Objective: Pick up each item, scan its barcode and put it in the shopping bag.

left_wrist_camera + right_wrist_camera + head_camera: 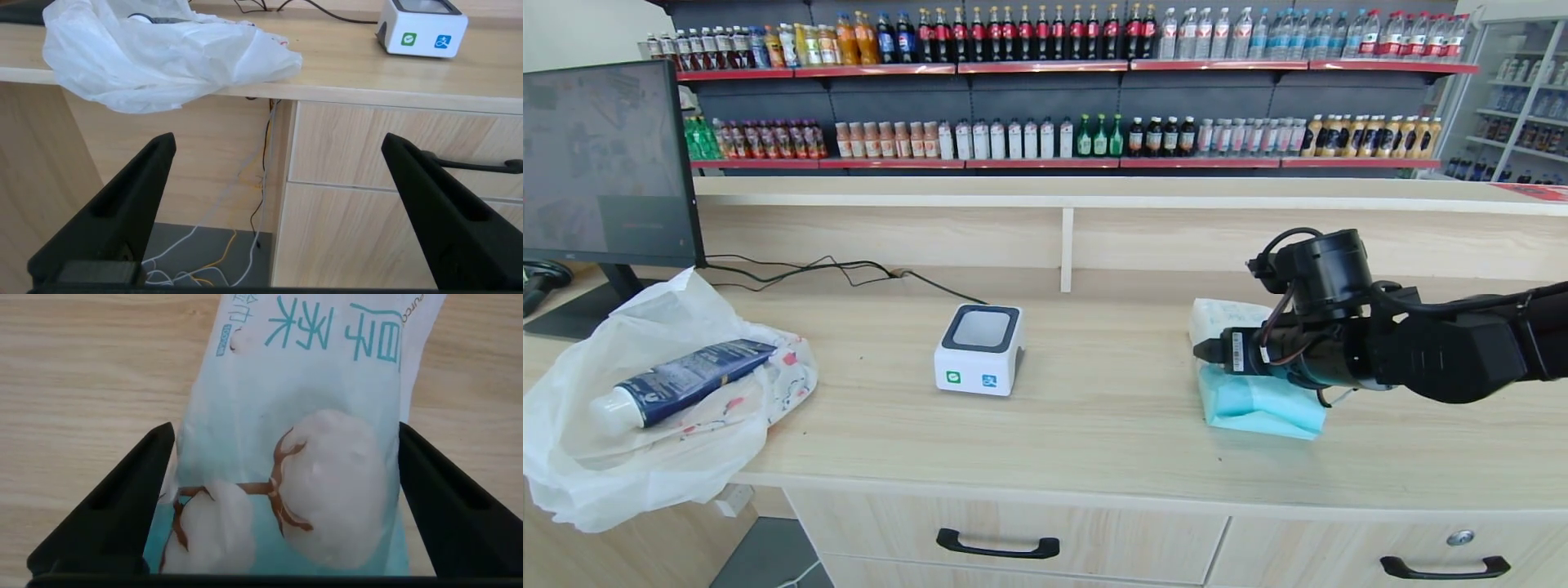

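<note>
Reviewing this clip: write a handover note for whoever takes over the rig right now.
Left tool: open, empty, held low in front of the counter's drawers.
Right tool: open, straddling the teal-and-white soft pack, which lies on the wooden counter.
The blue tube with white cap lies on the white plastic shopping bag at the counter's left end; the white box scanner stands mid-counter.
Done: tube apparently bagged.
Left: grasp the pack, scan it, bag it.

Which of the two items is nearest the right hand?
The teal pack on the counter's right: the open right hand straddles it. The blue tube lies far off on the left, on the white bag.
</note>
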`<state>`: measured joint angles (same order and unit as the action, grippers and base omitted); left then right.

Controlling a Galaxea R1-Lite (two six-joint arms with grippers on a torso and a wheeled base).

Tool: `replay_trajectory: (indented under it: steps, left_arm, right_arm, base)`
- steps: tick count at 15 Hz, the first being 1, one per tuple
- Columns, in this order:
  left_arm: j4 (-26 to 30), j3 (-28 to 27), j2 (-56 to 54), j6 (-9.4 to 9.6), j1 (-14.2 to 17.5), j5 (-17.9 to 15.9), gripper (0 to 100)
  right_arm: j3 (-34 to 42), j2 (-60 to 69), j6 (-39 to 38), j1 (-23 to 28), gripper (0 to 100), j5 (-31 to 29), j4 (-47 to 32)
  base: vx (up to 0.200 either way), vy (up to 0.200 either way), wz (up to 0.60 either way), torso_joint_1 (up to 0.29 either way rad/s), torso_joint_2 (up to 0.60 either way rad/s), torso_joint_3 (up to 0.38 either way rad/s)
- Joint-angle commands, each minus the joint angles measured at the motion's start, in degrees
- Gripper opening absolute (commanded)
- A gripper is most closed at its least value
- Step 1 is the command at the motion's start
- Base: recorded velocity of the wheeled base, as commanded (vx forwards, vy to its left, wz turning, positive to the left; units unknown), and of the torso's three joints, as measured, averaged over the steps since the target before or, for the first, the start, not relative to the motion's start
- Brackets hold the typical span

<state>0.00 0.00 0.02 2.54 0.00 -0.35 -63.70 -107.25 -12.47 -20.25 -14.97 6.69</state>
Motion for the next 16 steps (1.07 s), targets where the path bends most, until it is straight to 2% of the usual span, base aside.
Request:
replay_trajectory:
  steps: [1,10,11,16]
  left_arm:
    - [0.00,0.00,-0.02,0.01,0.00,0.00,100]
    - [0.00,0.00,-0.02,0.01,0.00,0.00,100]
    - [0.00,0.00,-0.02,-0.07,0.00,0.00,100]
    - [0.00,0.00,-0.02,0.01,0.00,0.00,100]
  right_arm:
    - [-0.11,-1.03,-0.10,0.12,100,0.03,-0.01]
    - [0.94,-2.61,-0.01,1.26,100,-0.94,0.07]
    - [0.85,-2.61,-0.10,1.26,0,-0.94,0.16]
    - [1.21,-2.00,-1.42,1.44,0,-0.85,0.07]
  base:
    - [0.000,0.000,0.00,0.000,0.00,0.000]
    - [0.000,0.000,0.00,0.000,0.00,0.000]
    - [0.000,0.000,0.00,0.000,0.00,0.000]
    - [0.000,0.000,0.00,0.000,0.00,0.000]
